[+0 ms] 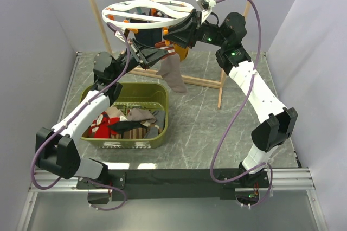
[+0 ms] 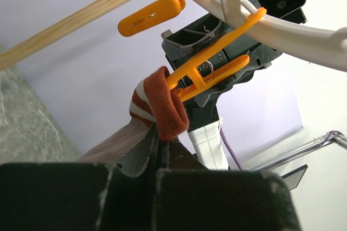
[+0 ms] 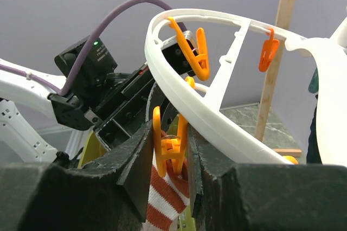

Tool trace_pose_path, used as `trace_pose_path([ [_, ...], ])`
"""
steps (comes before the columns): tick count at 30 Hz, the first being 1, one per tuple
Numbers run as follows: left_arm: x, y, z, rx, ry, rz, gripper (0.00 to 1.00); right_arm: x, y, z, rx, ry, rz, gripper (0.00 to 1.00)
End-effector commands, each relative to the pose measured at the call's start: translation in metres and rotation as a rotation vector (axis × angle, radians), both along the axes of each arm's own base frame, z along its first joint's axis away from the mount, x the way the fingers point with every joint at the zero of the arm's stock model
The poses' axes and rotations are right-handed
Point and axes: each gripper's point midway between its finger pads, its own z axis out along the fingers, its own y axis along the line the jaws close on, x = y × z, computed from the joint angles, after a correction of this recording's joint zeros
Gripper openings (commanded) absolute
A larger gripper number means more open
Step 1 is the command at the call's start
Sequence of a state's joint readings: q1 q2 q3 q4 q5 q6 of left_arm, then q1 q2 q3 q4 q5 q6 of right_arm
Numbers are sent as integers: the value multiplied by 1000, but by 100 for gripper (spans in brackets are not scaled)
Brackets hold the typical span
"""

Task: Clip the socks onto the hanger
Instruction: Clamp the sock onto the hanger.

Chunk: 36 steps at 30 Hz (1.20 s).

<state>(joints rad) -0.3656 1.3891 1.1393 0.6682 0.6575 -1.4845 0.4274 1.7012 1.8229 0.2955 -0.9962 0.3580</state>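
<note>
Status: clipping of sock 1 is under way and not yet confirmed.

1. The left gripper (image 2: 156, 167) is clamping the taupe sock (image 2: 161, 110) just below its red and white striped cuff and is presenting the cuff to an orange clip (image 2: 209, 72) on the white ring hanger (image 3: 206, 125). In the top view the sock's foot is hanging free below the hanger, above the table.
2. The right gripper (image 3: 169, 149) is closing on that clip, with 1 finger pressing each handle. The clip's tips are sitting at the cuff edge. Whether they are biting the fabric cannot be told from any view.
3. At least 3 other orange clips on the ring are showing as unused.

Remaining, as judged:
- Seating the cuff between the clip tips, then releasing the clip handles, then releasing the sock.
- Clipping sock 2. A taupe piece is lying among other garments in the olive-green basket (image 1: 164, 117). Whether it is the matching sock cannot be told.
</note>
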Motion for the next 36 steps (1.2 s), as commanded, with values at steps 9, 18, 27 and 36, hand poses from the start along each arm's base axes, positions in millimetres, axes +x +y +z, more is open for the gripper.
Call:
trace_pose_path([
  [9, -22, 14, 47, 0, -232, 49, 1, -26, -5, 19, 16, -82, 60, 0],
  [18, -33, 13, 54, -30, -270, -3, 1, -27, -6, 20, 15, -91, 51, 0],
  [27, -33, 16, 56, -46, -285, -5, 0, -29, -6, 24, 26, -83, 70, 0],
  [36, -23, 19, 49, 2, -276, 43, 1, -22, -4, 22, 11, -44, 53, 8],
])
